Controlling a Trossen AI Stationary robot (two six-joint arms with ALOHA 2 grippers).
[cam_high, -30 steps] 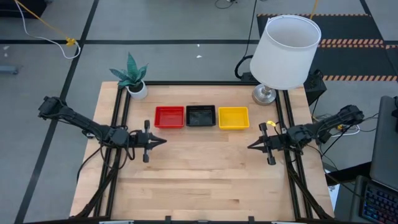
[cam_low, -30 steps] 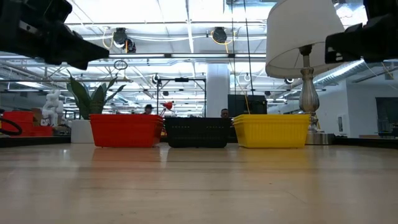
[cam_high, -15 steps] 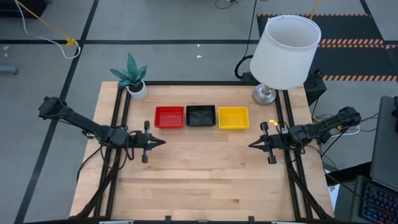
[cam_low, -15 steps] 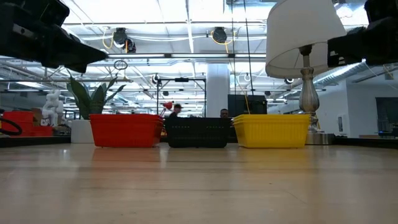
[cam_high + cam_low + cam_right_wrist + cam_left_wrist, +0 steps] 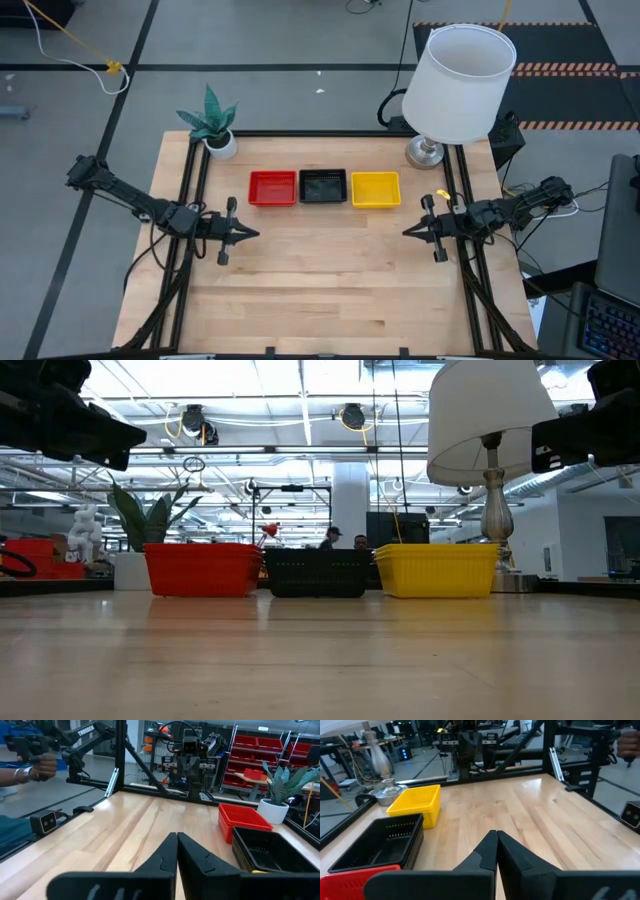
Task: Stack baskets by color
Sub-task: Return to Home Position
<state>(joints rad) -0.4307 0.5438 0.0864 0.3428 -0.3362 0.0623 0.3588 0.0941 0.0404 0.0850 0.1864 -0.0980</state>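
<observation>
Three baskets stand in a row on the far middle of the table: red (image 5: 272,187), black (image 5: 323,186) and yellow (image 5: 375,189), each resting on its base. How many lie inside one another I cannot tell. My left gripper (image 5: 256,233) hovers shut near the table's left side, nearer than the red basket, pointing level toward the right. My right gripper (image 5: 405,232) hovers shut near the right side, nearer than the yellow basket, pointing left. The left wrist view shows the shut fingers (image 5: 496,834) with nothing between them, and so does the right wrist view (image 5: 177,836).
A white-shaded lamp (image 5: 458,85) stands at the far right corner and a potted plant (image 5: 212,122) at the far left. Black frame rails (image 5: 197,200) run along both sides. Bare wood (image 5: 330,280) lies between and in front of the grippers. A person's hand (image 5: 35,767) shows beyond the table.
My left gripper has drawn back a little toward the table's left edge, staying shut. The baskets have kept still.
</observation>
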